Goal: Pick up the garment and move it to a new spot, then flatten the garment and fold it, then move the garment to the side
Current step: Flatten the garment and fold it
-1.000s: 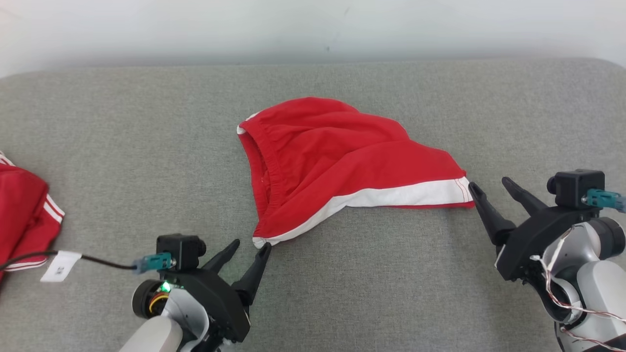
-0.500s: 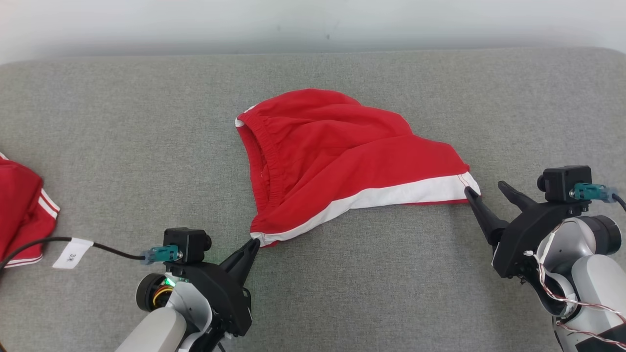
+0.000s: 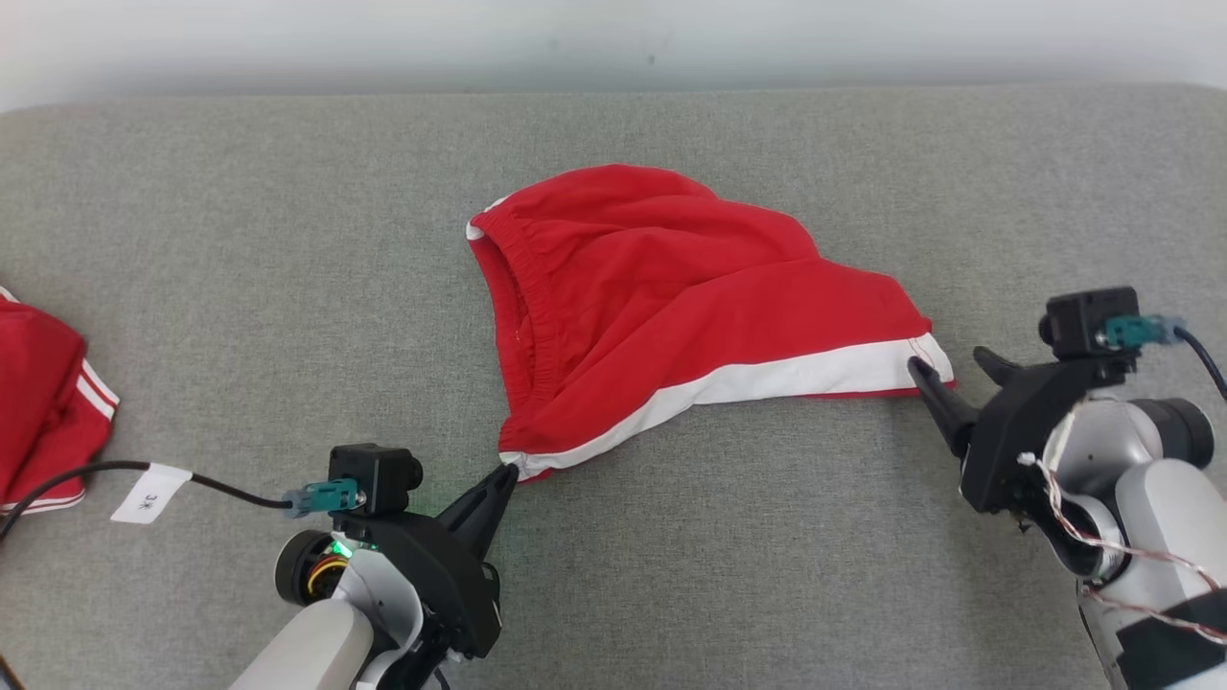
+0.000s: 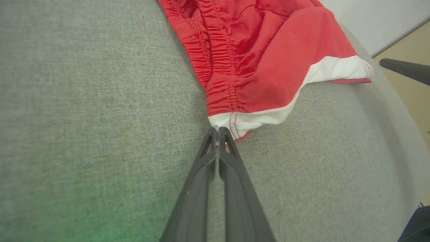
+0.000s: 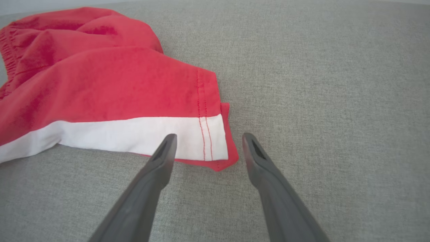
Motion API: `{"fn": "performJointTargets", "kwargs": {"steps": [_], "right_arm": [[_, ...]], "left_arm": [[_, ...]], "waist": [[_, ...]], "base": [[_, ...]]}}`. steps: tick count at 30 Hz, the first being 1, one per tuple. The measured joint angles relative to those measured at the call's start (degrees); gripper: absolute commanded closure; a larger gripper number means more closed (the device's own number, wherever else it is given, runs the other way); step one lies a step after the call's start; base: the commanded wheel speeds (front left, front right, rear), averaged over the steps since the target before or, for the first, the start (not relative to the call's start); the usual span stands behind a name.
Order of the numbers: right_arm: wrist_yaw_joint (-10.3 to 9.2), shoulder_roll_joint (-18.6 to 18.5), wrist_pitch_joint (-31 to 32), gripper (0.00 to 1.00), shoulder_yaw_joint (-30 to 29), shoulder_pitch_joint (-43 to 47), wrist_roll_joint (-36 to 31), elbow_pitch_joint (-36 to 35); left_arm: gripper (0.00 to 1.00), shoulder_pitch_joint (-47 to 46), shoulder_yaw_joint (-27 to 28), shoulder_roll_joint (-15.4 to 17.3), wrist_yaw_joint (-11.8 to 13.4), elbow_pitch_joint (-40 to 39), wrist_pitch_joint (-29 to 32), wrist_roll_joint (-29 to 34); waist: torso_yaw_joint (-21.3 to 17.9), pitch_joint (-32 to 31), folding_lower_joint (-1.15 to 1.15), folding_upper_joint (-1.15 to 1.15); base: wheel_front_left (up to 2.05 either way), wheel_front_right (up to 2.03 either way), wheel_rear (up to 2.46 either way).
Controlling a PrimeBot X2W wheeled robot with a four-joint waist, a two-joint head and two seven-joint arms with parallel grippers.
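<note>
Grey surface (image 3: 240, 240), red garment (image 3: 671, 307) mid-frame; left end effector (image 3: 508, 471) pinches its lower-left corner, right end effector (image 3: 947, 359) gapes wide astride the right hem.

Bright even light, soft shadows, wrist-view edges distorted.

The table (image 3: 249, 249) is covered in grey woven fabric, its far corners rounded; the red garment (image 3: 671, 297) lies rumpled near the middle, its elastic waistband toward the left and a white band along its near edge; a second red piece (image 3: 38, 402) with white stripes lies bunched at the left edge, well apart.
</note>
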Motion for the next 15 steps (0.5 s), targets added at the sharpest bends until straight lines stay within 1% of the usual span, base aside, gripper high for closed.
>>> {"fn": "performJointTargets", "kwargs": {"steps": [1, 2, 4, 5, 7, 8, 9, 10, 11, 12, 14, 15], "right_arm": [[0.0, 0.04, 0.49, 0.02, 0.29, -0.71, -0.09, 0.6], [0.0, 0.21, 1.52, 0.15, 0.19, -1.32, -0.18, 1.49], [0.0, 0.35, 3.71, 0.15, 0.21, -2.35, -0.75, 3.3], [0.0, 0.37, 4.32, 0.17, 0.13, -2.75, -0.98, 4.02], [0.0, 0.69, 5.09, 0.26, -0.24, -4.66, -1.92, 4.77], [0.0, 0.93, 5.44, 0.31, -0.47, -5.09, -2.04, 4.99], [0.0, 1.22, 5.79, 0.44, -0.55, -5.35, -2.32, 5.38], [0.0, 1.48, 6.39, 0.45, -0.79, -5.48, -2.4, 5.88], [0.0, 1.68, 7.15, 0.53, -1.18, -5.5, -2.52, 6.42], [0.0, 1.83, 7.84, 0.55, -1.59, -5.51, -2.99, 6.82], [0.0, 2.1, 8.7, 0.54, -2.65, -5.52, -3.91, 7.48], [0.0, 2.3, 8.73, 0.51, -2.9, -5.52, -4.17, 7.48]], "left_arm": [[1.0, -0.14, -0.13, -0.07, -0.02, 0.02, -0.02, 0.0], [1.0, -0.3, -0.26, -0.12, -0.21, 0.05, -0.08, 0.0], [1.0, -0.79, -0.51, -0.31, -0.34, 0.13, -0.09, 0.0], [1.0, -0.85, -0.65, -0.45, -0.35, 0.2, -0.09, 0.0], [1.0, -0.91, -1.02, -0.91, -0.41, 0.32, -0.19, -0.02], [1.0, -0.97, -1.09, -1.02, -0.42, 0.35, -0.2, -0.09], [1.0, -1.02, -1.15, -1.08, -0.42, 0.4, -0.23, -0.15], [1.0, -1.1, -1.21, -1.13, -0.43, 0.43, -0.25, -0.25], [1.0, -1.14, -1.29, -1.18, -0.46, 0.48, -0.25, -0.34], [1.0, -1.19, -1.34, -1.21, -0.48, 0.64, -0.3, -0.4], [1.0, -1.33, -1.46, -1.23, -0.49, 0.91, -0.46, -0.51], [1.0, -1.38, -1.48, -1.22, -0.51, 1.01, -0.49, -0.54]], "waist": [[0.06, 0.15, 0.0, 0.0], [0.14, 0.27, 0.0, 0.0], [0.35, 0.42, 0.0, 0.0], [0.5, 0.46, 0.0, 0.0], [0.99, 0.53, 0.0, 0.0], [1.16, 0.53, 0.0, 0.0], [1.3, 0.52, 0.0, 0.0], [1.42, 0.5, 0.0, 0.0], [1.53, 0.46, 0.0, 0.0], [1.62, 0.39, 0.0, 0.0], [1.74, 0.26, 0.0, 0.0], [1.78, 0.19, 0.0, 0.0]], "base": [[0.0, 0.0, 0.0], [0.0, 0.0, 0.0], [0.0, 0.0, 0.0], [0.0, 0.0, 0.0], [0.0, 0.0, 0.0], [0.0, 0.0, 0.0], [0.0, 0.0, 0.0], [0.0, 0.0, 0.0], [0.0, 0.0, 0.0], [0.0, 0.0, 0.0], [0.0, 0.0, 0.0], [0.0, 0.0, 0.0]]}}
